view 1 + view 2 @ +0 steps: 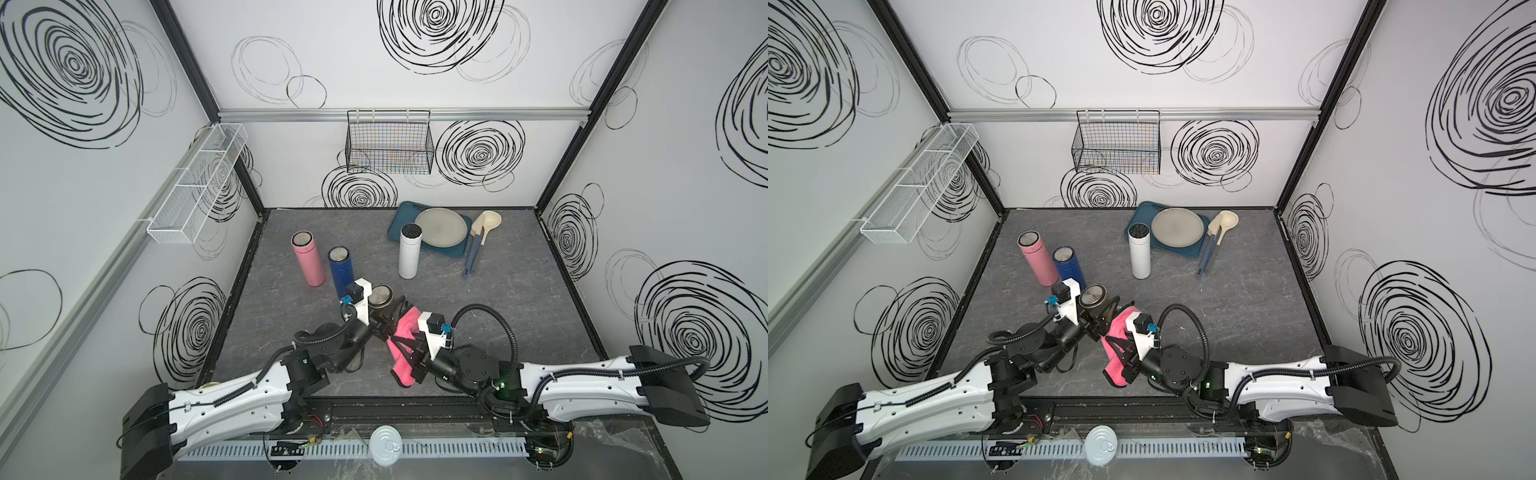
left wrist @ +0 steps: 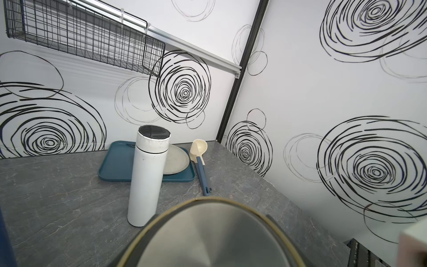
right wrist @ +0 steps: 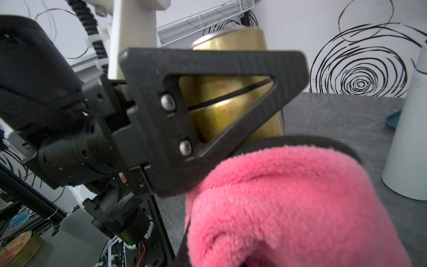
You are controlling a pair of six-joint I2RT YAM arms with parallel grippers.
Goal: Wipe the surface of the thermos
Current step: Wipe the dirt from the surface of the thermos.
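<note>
My left gripper is shut on the gold thermos, which has a steel lid, and holds it upright near the table's front middle. The lid fills the bottom of the left wrist view. My right gripper is shut on a fluffy pink cloth, just right of the thermos. In the right wrist view the cloth bulges in front of the lower gold body, and a black left finger crosses the body. Whether cloth and thermos touch is hidden.
A pink thermos and a blue thermos stand just left and behind. A white thermos stands by a blue tray with a plate, and a ladle lies beside it. A wire basket hangs on the back wall.
</note>
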